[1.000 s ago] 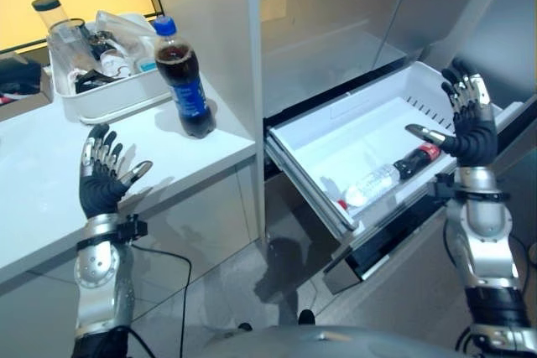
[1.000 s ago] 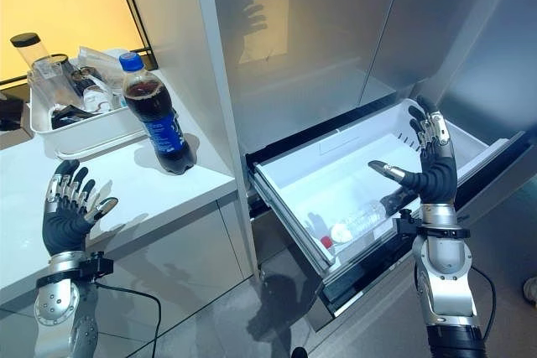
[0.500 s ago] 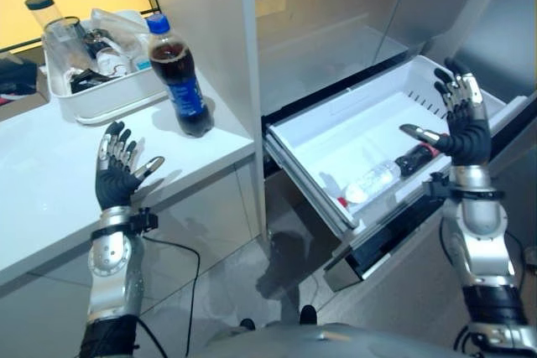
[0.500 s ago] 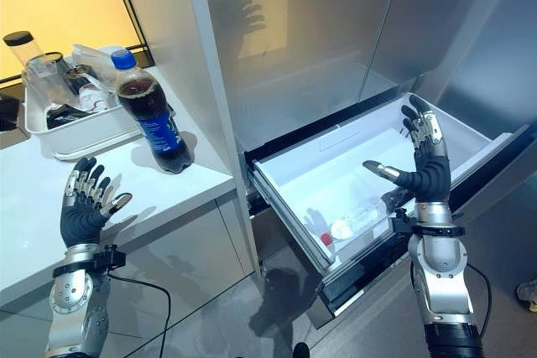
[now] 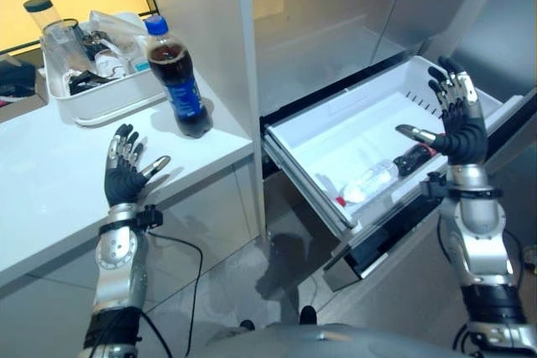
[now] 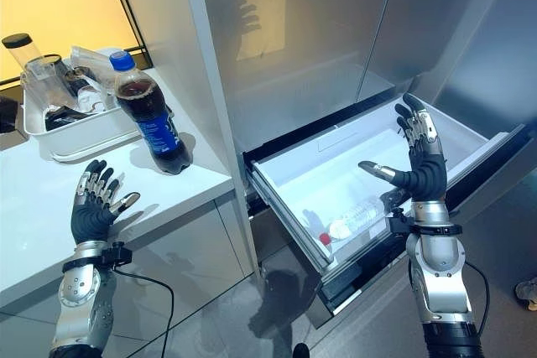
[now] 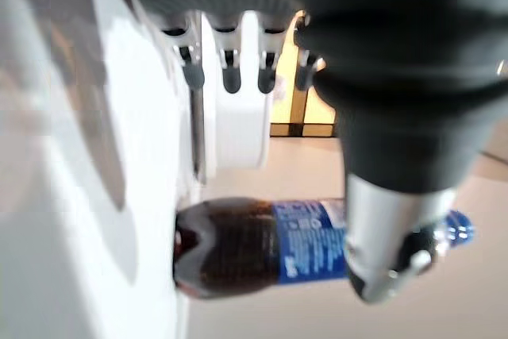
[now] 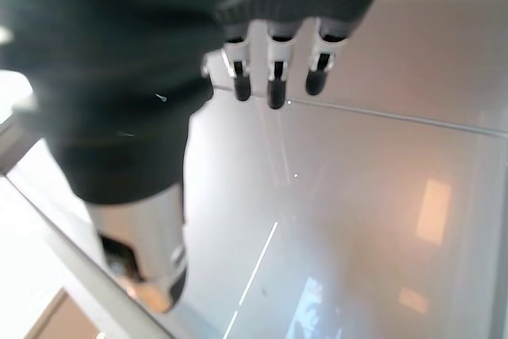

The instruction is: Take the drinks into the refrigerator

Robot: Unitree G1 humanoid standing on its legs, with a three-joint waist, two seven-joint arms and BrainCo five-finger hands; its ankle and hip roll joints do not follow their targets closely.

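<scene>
In the left eye view, the cola bottle (image 5: 177,77) stood upright on the white counter (image 5: 50,173), not yet moved, while a clear water bottle (image 5: 367,182) and a dark bottle with a red cap (image 5: 414,157) already lay end to end in the pulled-out refrigerator drawer (image 5: 302,136); the task appeared well under way, with that one drink left to carry across. The left hand (image 5: 124,175) hovered above the counter, fingers spread and holding nothing, short of the bottle. In the right eye view, the right hand (image 6: 422,169) was raised over the drawer, fingers straight and empty, and a white tray (image 6: 71,147) behind the cola held a clear jar with a dark lid (image 6: 25,60) and other small items too jumbled to name. The left wrist view showed the cola bottle just beyond the outstretched fingers (image 7: 230,69). The right wrist view showed straight fingertips (image 8: 274,89) before the grey refrigerator front (image 8: 381,196).
</scene>
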